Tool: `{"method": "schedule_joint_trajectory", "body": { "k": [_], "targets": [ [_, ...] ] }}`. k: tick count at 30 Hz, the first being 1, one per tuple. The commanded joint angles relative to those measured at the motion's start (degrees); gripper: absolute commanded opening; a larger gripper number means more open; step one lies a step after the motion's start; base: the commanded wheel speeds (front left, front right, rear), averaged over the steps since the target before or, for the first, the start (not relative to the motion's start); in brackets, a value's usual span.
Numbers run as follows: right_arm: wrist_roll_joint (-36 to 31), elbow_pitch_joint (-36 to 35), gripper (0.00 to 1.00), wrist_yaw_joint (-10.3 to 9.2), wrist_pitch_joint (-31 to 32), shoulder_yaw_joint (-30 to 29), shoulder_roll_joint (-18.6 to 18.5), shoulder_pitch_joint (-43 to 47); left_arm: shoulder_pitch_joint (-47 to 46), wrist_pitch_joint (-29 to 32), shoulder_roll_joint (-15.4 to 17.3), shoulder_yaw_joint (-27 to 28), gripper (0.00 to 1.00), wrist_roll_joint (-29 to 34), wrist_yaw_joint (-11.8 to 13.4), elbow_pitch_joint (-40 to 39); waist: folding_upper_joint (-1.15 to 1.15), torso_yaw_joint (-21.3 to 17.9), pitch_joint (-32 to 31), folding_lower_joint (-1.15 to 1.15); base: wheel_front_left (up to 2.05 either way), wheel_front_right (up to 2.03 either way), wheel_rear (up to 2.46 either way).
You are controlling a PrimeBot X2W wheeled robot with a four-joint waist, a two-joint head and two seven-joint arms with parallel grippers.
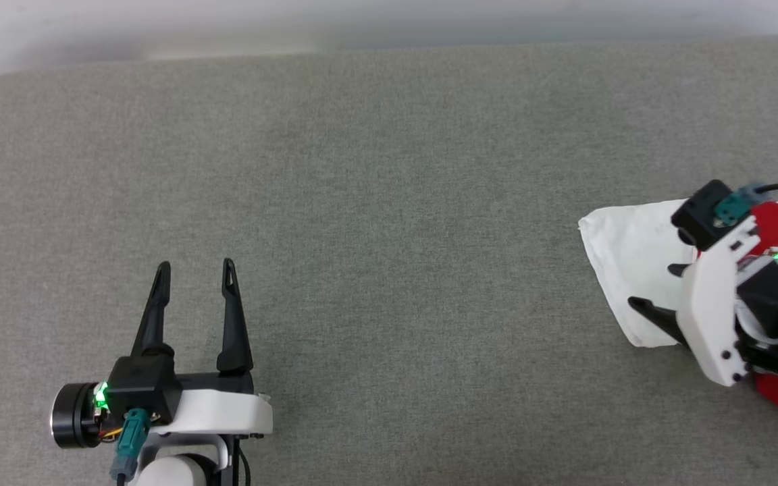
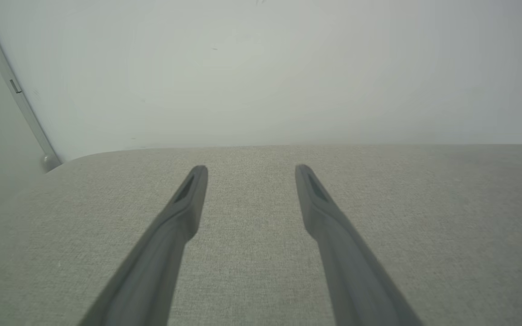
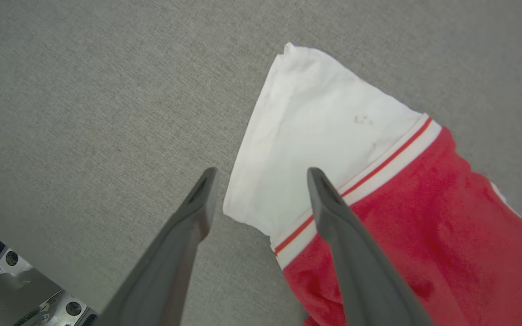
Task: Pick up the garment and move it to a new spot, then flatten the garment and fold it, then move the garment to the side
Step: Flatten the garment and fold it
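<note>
At the near left the left gripper (image 1: 195, 264) stands wide and empty over the grey fabric surface (image 1: 389, 202), while farther back at the right edge the right gripper (image 3: 262, 172), also wide with nothing clasped, straddles the white sleeve's edge of the red garment (image 1: 625, 250) lying there.

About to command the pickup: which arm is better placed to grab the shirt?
Right. The right end effector, open, hangs over the white sleeve of the shirt. The left end effector, also open, is over bare gray surface, well away from it.
</note>
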Motion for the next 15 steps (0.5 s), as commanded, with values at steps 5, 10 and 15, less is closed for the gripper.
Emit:
{"method": "schedule_joint_trajectory", "body": {
  "k": [5, 10, 15],
  "targets": [
    [-0.74, 10.77, 1.0, -0.04, -0.85, 5.57, 3.34, -3.64, -2.03, -0.14, -0.12, -0.34, 1.0, -0.18, -0.02, -0.05, 0.0, 1.2, 2.89, 0.0, 0.0, 0.0, 0.0],
    [1.31, 20.63, 1.0, -0.07, -3.29, 11.72, 5.92, -2.36, -2.67, -0.14, -0.16, 0.07, 1.0, -0.32, -0.11, 0.4, 0.0, 1.66, 3.49, 0.0, 0.0, 0.0, 0.0],
    [3.73, 21.01, 0.0, -0.06, -10.63, 13.13, 5.03, -5.06, -1.68, -0.14, -0.19, 1.32, 1.0, -0.39, 0.06, 0.76, 0.0, 0.72, 2.2, 0.0, 0.0, 0.0, 0.0]
  ]
}}
